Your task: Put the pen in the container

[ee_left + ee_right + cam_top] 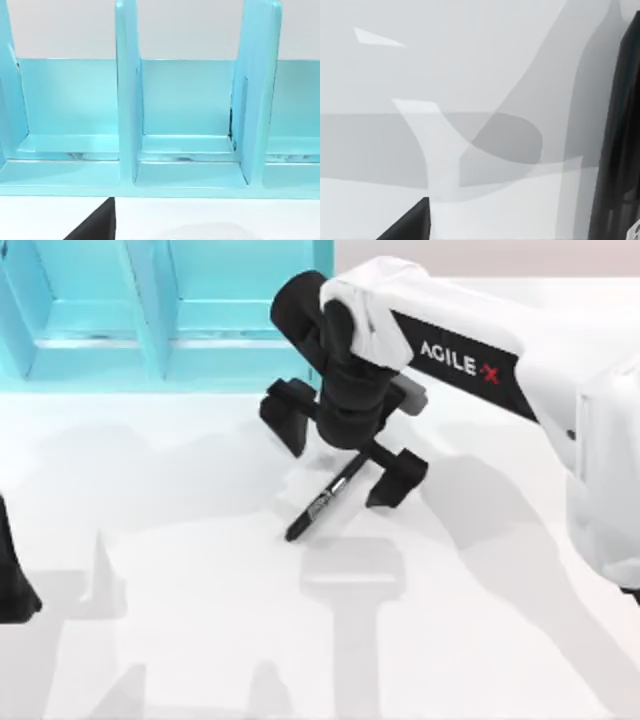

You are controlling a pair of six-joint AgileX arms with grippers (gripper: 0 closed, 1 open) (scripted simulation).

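One open right tool (340, 465) over one pen (325, 498)

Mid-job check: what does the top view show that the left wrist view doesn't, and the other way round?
Top view alone: the right pincer, open, straddling the pen lying on the table, and the left arm parked at the table's left edge. Left wrist view alone: a close look into the container's compartments, with nothing in them. Shared: the turquoise container and white table.
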